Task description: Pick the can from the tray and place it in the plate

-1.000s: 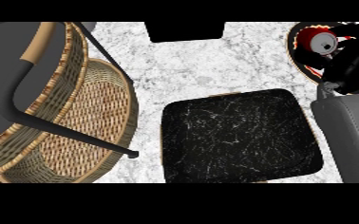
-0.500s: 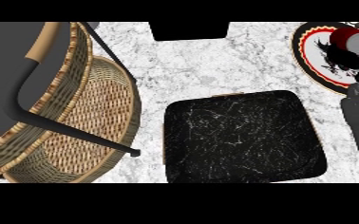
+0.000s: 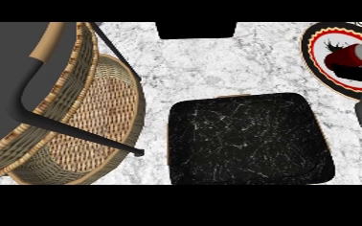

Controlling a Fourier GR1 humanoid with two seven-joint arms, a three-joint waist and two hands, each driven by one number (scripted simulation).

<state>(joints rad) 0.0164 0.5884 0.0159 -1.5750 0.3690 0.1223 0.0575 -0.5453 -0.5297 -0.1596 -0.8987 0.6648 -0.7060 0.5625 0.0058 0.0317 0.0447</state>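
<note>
A red can [image 3: 345, 59] with a grey end lies on the white middle of the plate [image 3: 315, 62] at the upper right. The plate has a black rim with a red and cream band, and the view's right edge cuts off part of it and of the can. The black tray [image 3: 247, 141], marbled with a thin tan edge, sits at the lower middle with nothing on it. Of the hands, only a black finger of the right one shows, against the can's lower side. Only a thin grey sliver of the right forearm [image 3: 357, 119] appears at the right edge, below the plate and apart from the can.
A large wicker basket [image 3: 92, 124] with a dark handle [image 3: 78, 134] fills the left side, close to the tray's left edge. White marble counter [image 3: 205, 62] lies between basket, tray and plate. A dark opening [image 3: 197, 29] sits at the counter's far edge.
The right hand, which hovered over the plate a second ago, is now mostly off the right edge, with a black finger still at the can. The can now lies on the plate with the finger along its lower side. Plate and tray appear further right in view.
</note>
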